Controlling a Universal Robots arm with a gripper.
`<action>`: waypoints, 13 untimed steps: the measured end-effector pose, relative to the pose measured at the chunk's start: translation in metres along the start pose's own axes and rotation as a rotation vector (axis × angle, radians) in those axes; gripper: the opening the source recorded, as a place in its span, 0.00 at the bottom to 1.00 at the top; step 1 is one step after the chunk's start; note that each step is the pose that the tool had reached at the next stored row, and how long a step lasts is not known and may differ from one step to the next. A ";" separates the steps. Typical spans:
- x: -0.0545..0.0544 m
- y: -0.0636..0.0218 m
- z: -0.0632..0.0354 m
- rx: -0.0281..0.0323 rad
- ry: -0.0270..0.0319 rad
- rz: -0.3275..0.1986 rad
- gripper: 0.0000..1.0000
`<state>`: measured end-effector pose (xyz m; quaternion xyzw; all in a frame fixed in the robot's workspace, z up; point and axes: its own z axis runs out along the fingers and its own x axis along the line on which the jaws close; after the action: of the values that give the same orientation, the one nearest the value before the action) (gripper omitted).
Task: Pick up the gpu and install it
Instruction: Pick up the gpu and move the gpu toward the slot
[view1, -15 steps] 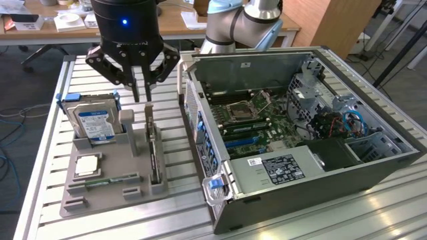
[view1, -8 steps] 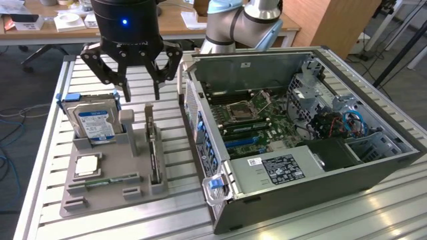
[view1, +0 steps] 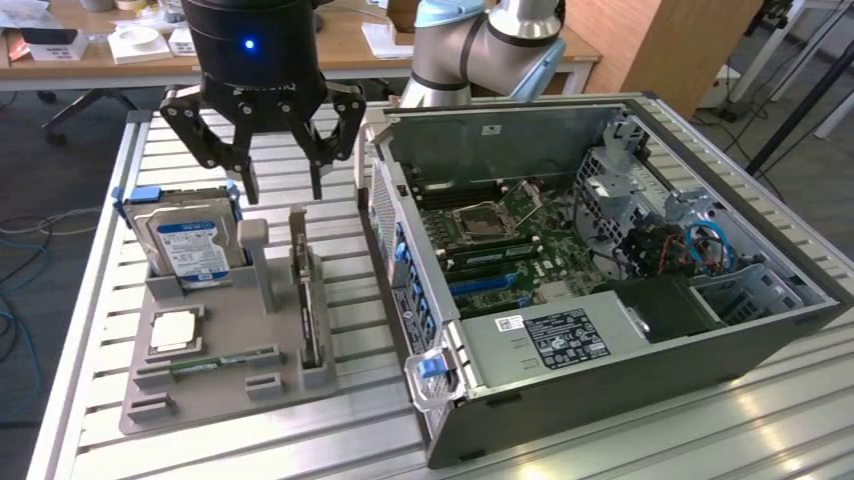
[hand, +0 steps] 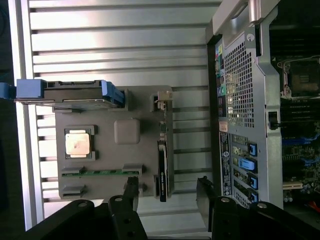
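Exterior view: the gripper (view1: 283, 190) hangs above the grey tray (view1: 240, 335), fingers spread wide and holding nothing. The gpu (view1: 308, 318) stands on edge in a tray slot, near the open computer case (view1: 601, 405).

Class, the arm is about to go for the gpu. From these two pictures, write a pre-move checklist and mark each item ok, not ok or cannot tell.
1. The gripper is open and holds nothing: ok.
2. The gpu stands on edge in the grey holder: ok.
3. In the wrist view the gpu lies in line with the gap between the gripper's fingers: ok.
4. The hard drive stands apart from the gpu: ok.
5. The computer case is open and the motherboard is exposed: ok.
6. The way into the case is free of the loose cables: cannot tell.
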<state>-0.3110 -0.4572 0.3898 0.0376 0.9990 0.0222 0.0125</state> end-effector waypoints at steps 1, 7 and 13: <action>0.000 -0.0001 0.0009 -0.0002 0.0000 0.000 0.59; 0.000 -0.0005 0.0102 -0.0005 0.0001 0.000 0.59; 0.000 -0.0009 0.0206 -0.0005 0.0002 0.000 0.59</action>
<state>-0.3110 -0.4572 0.3691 0.0376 0.9990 0.0224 0.0125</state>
